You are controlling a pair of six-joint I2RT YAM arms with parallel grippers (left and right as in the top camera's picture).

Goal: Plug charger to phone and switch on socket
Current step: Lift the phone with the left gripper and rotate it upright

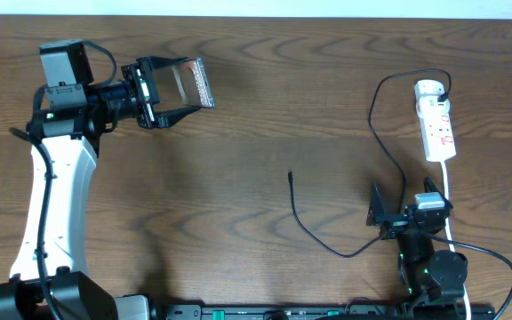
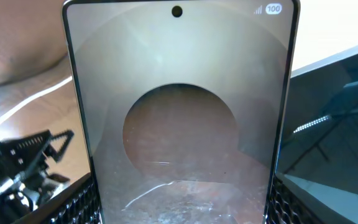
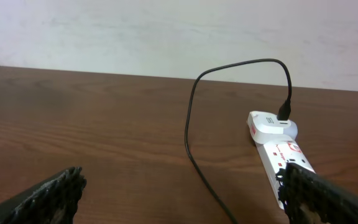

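The left gripper is closed on the long edges of the slim dark rectangular phone, far to the left of the white elongated power-strip socket. The right gripper has its fingers spread wide and empty, just short of the socket's lead end. The thin black charger cable is plugged into the socket's rounded end. Its small tip lies on the brown wooden table, left of the socket.

Phone between left pincer fingers
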